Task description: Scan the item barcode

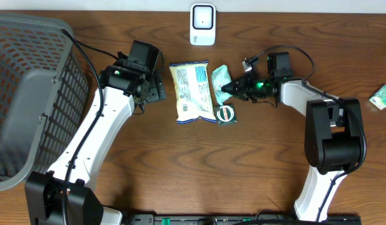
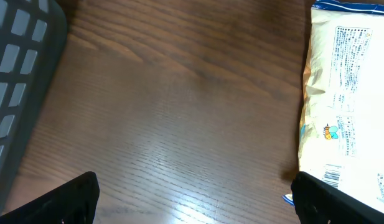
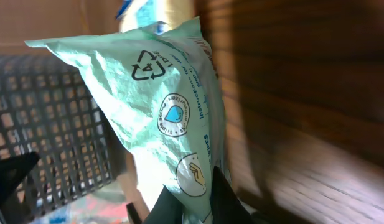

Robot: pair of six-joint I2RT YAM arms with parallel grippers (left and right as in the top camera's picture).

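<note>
My right gripper (image 1: 226, 89) is shut on a mint-green wipes packet (image 1: 219, 76), pinching its edge; in the right wrist view the packet (image 3: 167, 93) stands upright between the dark fingers (image 3: 226, 199), recycling mark facing the camera. No barcode shows on that face. The white scanner (image 1: 203, 24) stands at the table's back edge, above and left of the packet. My left gripper (image 1: 156, 87) is open and empty, low over the wood just left of a yellow-white snack bag (image 1: 191, 92). In the left wrist view, the bag (image 2: 347, 93) lies beside the right finger (image 2: 328, 199).
A grey mesh basket (image 1: 24, 94) fills the far left. A small square green packet (image 1: 225, 113) lies by the snack bag's lower right corner. Another small green packet (image 1: 381, 97) sits at the right edge.
</note>
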